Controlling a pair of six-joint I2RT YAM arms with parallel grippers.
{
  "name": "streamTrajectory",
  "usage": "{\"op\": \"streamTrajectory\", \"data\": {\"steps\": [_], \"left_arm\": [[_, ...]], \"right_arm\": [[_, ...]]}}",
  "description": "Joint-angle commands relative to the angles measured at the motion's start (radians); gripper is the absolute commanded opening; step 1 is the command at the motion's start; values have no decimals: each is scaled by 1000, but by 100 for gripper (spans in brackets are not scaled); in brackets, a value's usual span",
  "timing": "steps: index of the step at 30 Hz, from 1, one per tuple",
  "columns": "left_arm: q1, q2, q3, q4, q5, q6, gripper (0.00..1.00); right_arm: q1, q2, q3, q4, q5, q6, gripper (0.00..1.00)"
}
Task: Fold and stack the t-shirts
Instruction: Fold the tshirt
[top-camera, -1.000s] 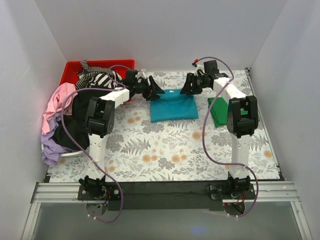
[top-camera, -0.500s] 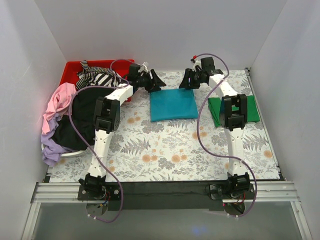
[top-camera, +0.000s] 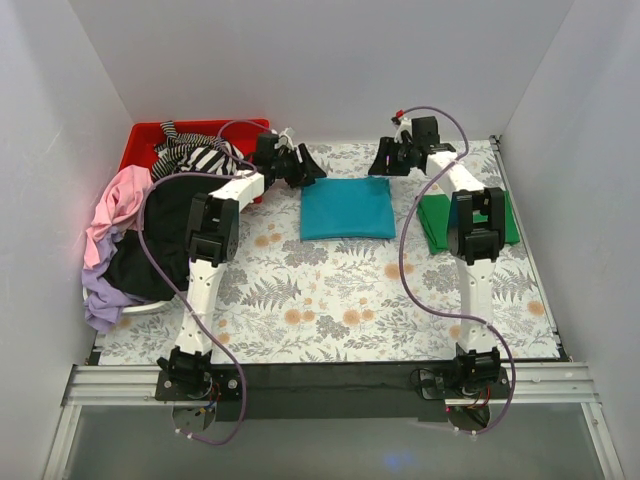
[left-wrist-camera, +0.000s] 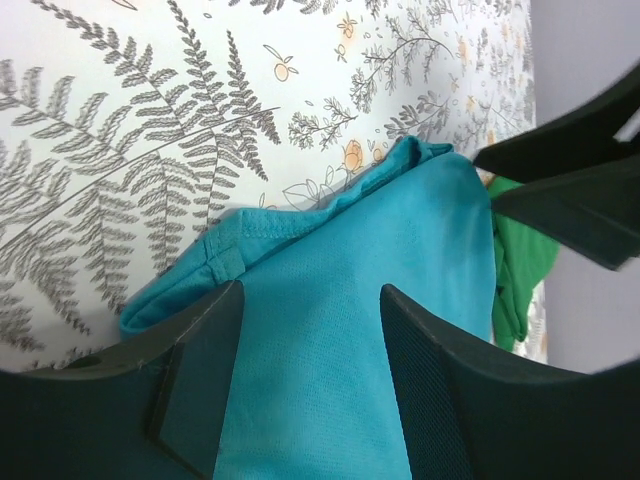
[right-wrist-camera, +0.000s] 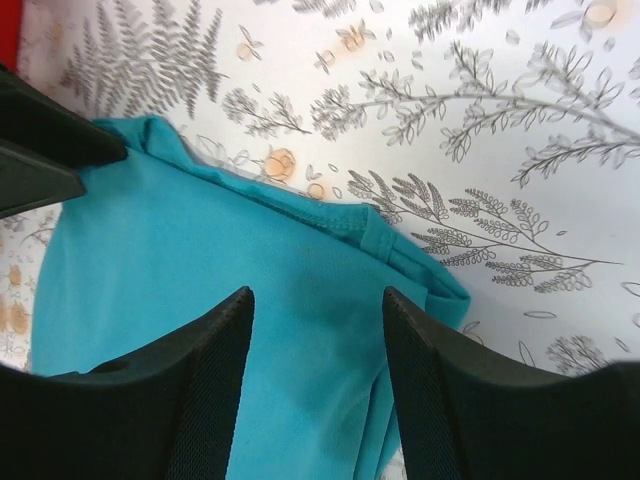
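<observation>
A teal t-shirt (top-camera: 347, 208) lies folded into a flat rectangle at the back middle of the table. My left gripper (top-camera: 310, 171) hovers open just off its far left corner, and my right gripper (top-camera: 382, 164) hovers open off its far right corner. In the left wrist view the teal cloth (left-wrist-camera: 330, 340) lies below the gap of my left gripper (left-wrist-camera: 312, 300), untouched. The right wrist view shows my right gripper (right-wrist-camera: 318, 300) the same way over the teal shirt's hemmed corner (right-wrist-camera: 200, 270). A folded green t-shirt (top-camera: 438, 225) lies at the right, partly behind the right arm.
A red bin (top-camera: 148, 135) at the back left holds a striped shirt (top-camera: 198, 157). Pink (top-camera: 112, 210), black (top-camera: 150, 250) and lilac (top-camera: 100, 295) shirts are heaped along the left edge. White walls close in the table on three sides.
Both grippers have drawn back from the teal shirt's far edge toward the rear wall. The shirt's far edge, raised a second ago, now lies flat.
</observation>
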Motion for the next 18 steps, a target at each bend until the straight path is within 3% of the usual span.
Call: {"op": "streamTrajectory", "data": {"steps": [1, 7, 10, 13, 18], "left_arm": [[6, -188, -37, -13, -76, 86, 56], [6, -328, -147, 1, -99, 107, 56], [5, -360, -198, 35, -9, 49, 56], [-2, -367, -268, 114, 71, -5, 56], [-14, -312, -334, 156, 91, -45, 56]], "right_arm": [[-5, -167, -24, 81, 26, -56, 61], [-7, -250, -110, 29, -20, -46, 62], [-4, -283, -182, 45, -66, -37, 62], [1, -291, -250, 56, -83, -36, 61], [0, -239, -282, 76, -88, -19, 61]]}}
